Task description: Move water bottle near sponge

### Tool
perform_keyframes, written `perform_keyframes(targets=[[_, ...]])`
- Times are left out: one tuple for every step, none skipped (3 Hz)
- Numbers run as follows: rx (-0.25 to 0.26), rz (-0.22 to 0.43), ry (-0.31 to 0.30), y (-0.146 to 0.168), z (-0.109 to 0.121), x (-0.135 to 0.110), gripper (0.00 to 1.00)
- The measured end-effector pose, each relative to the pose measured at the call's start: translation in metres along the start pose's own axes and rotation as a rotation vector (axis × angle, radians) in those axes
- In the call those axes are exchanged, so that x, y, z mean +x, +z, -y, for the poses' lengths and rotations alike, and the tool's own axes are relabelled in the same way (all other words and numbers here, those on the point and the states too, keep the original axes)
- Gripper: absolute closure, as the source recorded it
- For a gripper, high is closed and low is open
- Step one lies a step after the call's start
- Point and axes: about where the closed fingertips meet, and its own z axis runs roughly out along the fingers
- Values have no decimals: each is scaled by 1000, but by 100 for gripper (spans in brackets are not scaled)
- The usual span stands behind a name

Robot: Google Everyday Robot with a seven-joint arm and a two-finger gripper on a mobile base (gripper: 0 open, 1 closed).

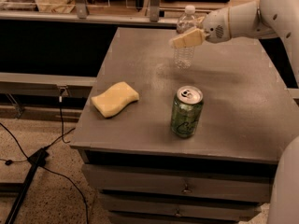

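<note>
The water bottle (183,56), clear with a white cap, stands upright at the far middle of the grey table (233,83). My gripper (190,31) reaches in from the right and is closing on the bottle's upper body, with one tan finger (187,38) across its front. The bottle's base is at or just above the tabletop; I cannot tell which. The pale yellow sponge (115,98) lies flat near the table's left front edge, well to the left of and nearer than the bottle.
A green soda can (186,112) stands upright near the front middle, between bottle and front edge. The table has drawers below. Black cables and a stand leg (28,171) lie on the floor at left. Shelving runs behind the table.
</note>
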Motion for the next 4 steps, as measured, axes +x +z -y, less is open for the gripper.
perform_keyframes(targets=[[69,-77,14,-16,16,14,85],[116,-133,19,-39,22,18,100],[69,-91,45,-42,-8,-10,100],[-25,-63,95,-27,-50,-23,100]])
